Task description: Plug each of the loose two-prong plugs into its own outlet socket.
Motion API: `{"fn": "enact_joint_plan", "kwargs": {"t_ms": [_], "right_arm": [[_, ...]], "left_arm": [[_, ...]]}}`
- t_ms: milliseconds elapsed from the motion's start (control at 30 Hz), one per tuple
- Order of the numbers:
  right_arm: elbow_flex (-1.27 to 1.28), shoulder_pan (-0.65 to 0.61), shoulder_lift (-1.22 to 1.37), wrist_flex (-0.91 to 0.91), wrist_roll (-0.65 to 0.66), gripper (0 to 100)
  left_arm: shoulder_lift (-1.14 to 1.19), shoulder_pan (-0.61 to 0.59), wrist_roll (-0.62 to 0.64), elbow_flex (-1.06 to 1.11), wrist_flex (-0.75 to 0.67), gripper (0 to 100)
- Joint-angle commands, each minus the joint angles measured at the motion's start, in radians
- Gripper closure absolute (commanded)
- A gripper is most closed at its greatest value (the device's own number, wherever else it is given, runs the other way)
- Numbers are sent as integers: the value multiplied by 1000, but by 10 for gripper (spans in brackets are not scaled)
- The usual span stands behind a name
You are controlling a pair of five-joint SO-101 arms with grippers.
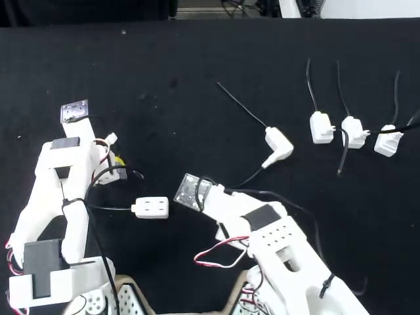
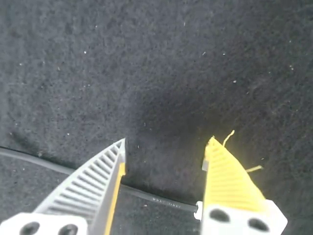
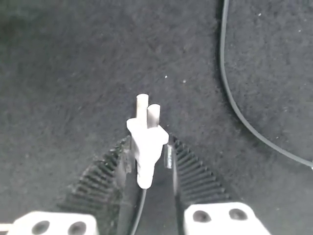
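- Jaws of the right gripper are standing part shut around a white two-prong plug, not yet gripping it. Its ribbed dark pads are standing on either side of the smooth moulded body, and the two round prongs are pointing out past the fingertips. Its thin cord is trailing back between the fingers.
- Jaws of the left gripper are standing wide and holding nothing. One ridged grey finger and one yellow finger are straddling a thin black cable that is lying on the matte, felt-like table.
- Just right of the left arm's wrist, the outlet strip is lying near the table's near edge, left of the middle. It is a small glossy white block, and its sockets are looking empty as far as the high view shows.
- Toward the right edge, an angled plug is lying loose. Three blocky plugs are sitting in a row past it, each trailing a black cord toward the far edge.
- Judging from this, nothing is plugged in yet. One plug is between the right fingers, not yet gripped, and four are lying well apart from the strip.
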Motion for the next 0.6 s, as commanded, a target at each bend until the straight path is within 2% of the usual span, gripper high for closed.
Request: {"fn": "enact_joint_plan", "kwargs": {"t_ms": [0,267,567], "right_arm": [[-7,-9,-21,-18,0,899],[-12,-9,-5,-18,-5,899],[-159,25,252,-23,2,899]], "left_arm": [[-44,-7,9,-5,29,744],[-44,-5,9,-7,35,744],[-44,-8,9,-5,35,744]]}}
